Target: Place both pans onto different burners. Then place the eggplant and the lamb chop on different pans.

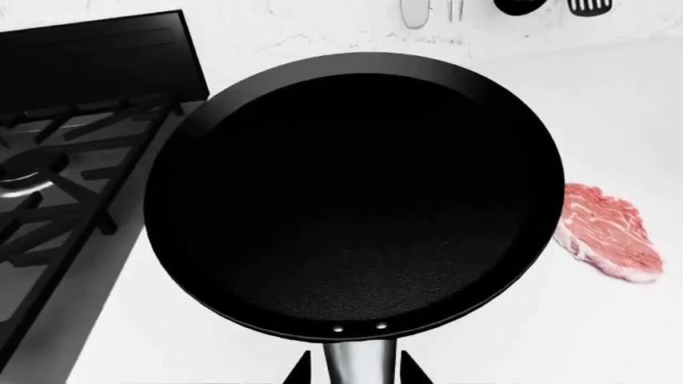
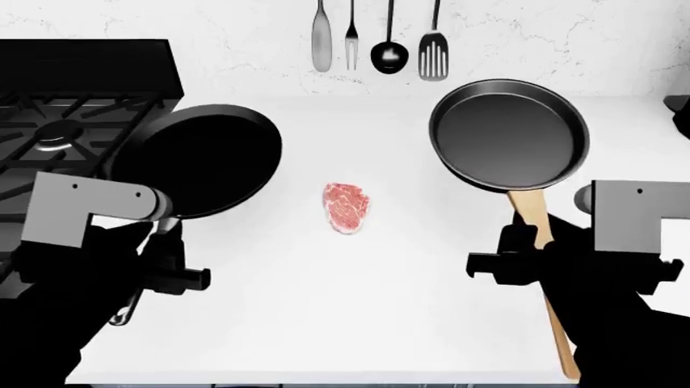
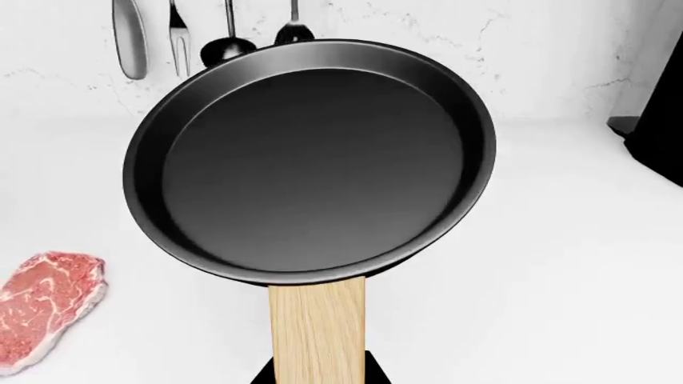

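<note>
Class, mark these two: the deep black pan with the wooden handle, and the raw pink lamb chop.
Deep black pan with wooden handle [image 2: 509,133]: head view, centre of its inner base.
Raw pink lamb chop [image 2: 347,206]: head view, middle of the meat.

Pans: two. One flat pan [image 2: 199,160] with a thin handle at 9 o'clock of the head view; one deeper-rimmed pan [image 2: 509,133] with a wooden handle at 2 o'clock.

Lamb chop [image 2: 347,205]: one, near centre.

Hanging utensils [image 2: 374,38]: four, at 12 o'clock (spatula, fork, ladle, slotted turner).

Burners: one burner cap [image 2: 58,132] visible, at 10 o'clock.

Grippers: two, left gripper [image 2: 161,246] and right gripper [image 2: 528,242].
</note>
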